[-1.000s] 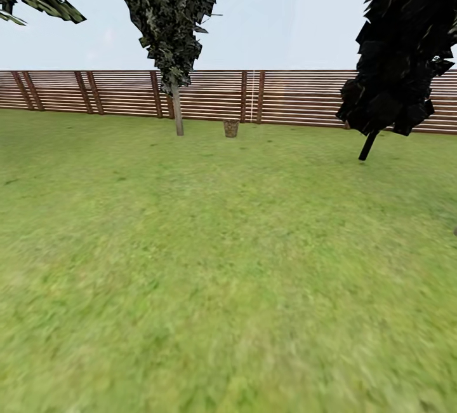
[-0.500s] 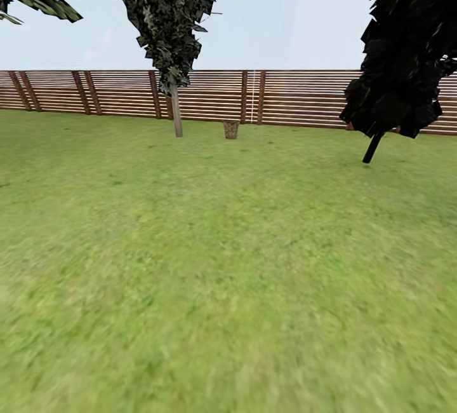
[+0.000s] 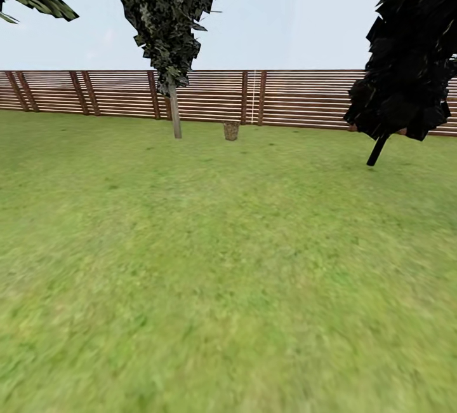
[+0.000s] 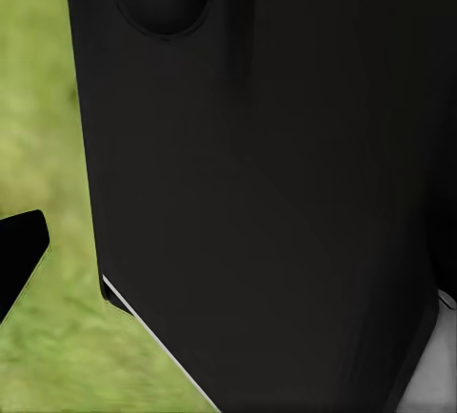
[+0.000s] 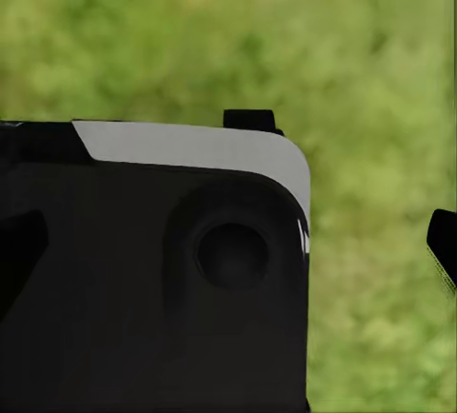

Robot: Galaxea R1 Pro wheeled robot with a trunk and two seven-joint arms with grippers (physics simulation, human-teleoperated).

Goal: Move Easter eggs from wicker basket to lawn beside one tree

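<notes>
While small at this range, the wicker basket (image 3: 231, 130) sits far off on the lawn (image 3: 216, 260), just before the slat fence (image 3: 304, 98) and near the pale-trunked tree (image 3: 175, 114); eggs too small to make out. Dark leaning tree (image 3: 406, 63) stands well apart on the right. Gripper state on both arms: cannot tell, wrist views mostly blocked by black robot housing (image 4: 267, 194).

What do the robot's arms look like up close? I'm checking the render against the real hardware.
In the left wrist view, a large matte black housing with a round recess and thin white edge trim. In the right wrist view, a black body with a white rounded-corner top panel and a round dark recess. Tool fingers can't be made out.
</notes>
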